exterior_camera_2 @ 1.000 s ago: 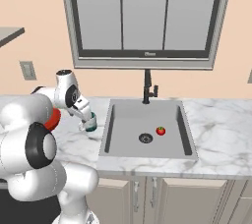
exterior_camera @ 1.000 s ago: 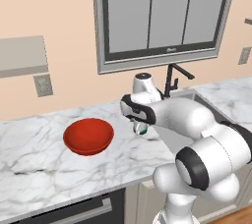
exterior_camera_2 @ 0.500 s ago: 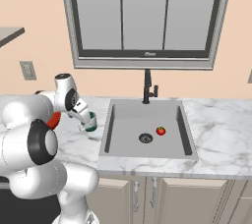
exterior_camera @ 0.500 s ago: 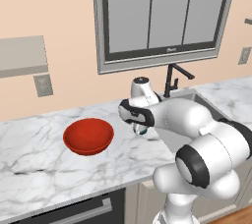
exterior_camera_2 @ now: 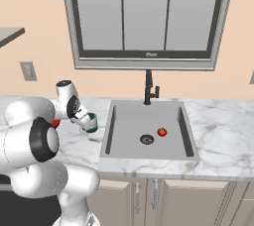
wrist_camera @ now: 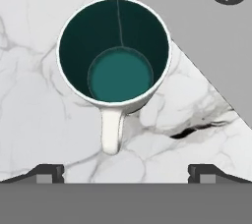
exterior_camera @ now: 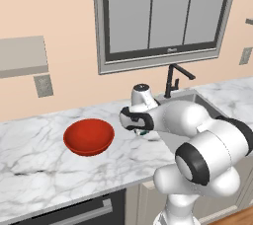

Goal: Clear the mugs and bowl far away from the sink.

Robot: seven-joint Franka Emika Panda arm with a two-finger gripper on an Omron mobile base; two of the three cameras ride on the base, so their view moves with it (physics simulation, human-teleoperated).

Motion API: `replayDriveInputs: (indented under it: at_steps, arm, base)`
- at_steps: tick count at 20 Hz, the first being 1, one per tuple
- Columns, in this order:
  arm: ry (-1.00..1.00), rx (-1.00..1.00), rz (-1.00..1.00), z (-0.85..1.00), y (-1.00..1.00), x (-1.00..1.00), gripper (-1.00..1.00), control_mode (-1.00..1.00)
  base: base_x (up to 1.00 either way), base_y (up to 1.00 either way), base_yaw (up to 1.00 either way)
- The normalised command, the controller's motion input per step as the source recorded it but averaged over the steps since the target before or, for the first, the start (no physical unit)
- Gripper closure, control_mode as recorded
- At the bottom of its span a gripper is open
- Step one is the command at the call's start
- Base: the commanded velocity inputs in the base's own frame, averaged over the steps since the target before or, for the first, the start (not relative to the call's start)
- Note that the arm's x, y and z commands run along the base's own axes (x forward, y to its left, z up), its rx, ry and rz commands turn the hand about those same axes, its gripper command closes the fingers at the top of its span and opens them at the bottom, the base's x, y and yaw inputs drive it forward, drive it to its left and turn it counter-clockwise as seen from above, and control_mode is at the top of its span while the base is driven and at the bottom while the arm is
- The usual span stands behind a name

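Note:
A dark green mug (wrist_camera: 114, 57) with a white rim and handle stands upright on the marble counter just left of the sink (exterior_camera_2: 146, 121). My gripper (wrist_camera: 126, 173) hovers at a slant on its handle side, open, with one fingertip on each side of the handle and nothing between them. From the base cameras the gripper (exterior_camera: 140, 128) points down at the mug (exterior_camera: 145, 132), which also shows in the right base view (exterior_camera_2: 92, 122). The red bowl (exterior_camera: 89, 136) sits on the counter further left, apart from the arm.
A black faucet (exterior_camera_2: 149, 88) rises behind the basin. A small red tomato-like ball (exterior_camera_2: 161, 132) lies beside the round drain (exterior_camera_2: 147, 140). The sink's edge (wrist_camera: 206, 46) runs close by the mug. A window and wall close off the back of the counter.
The hand has sunk a little toward the green mug. The jaws stayed open, and the mug and bowl have not moved.

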Motion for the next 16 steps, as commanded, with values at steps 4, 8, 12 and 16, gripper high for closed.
replayDriveInputs:
  at_steps: [4, 8, 12, 16]
  arm:
    - [0.00, 0.00, 0.00, -0.05, 0.00, 0.24, -1.00, -1.00]
    - [-0.01, 0.00, 0.00, 0.00, 0.00, 0.26, -1.00, -1.00]
    - [0.00, 0.00, 0.00, 0.00, 0.00, 0.00, -1.00, -1.00]
    - [0.00, 0.00, -0.01, -0.02, 0.00, 0.01, -1.00, -1.00]
  base:
    - [0.00, 0.00, 0.00]
    - [0.00, 0.00, 0.00]
    - [0.00, 0.00, 0.00]
    - [0.00, 0.00, 0.00]
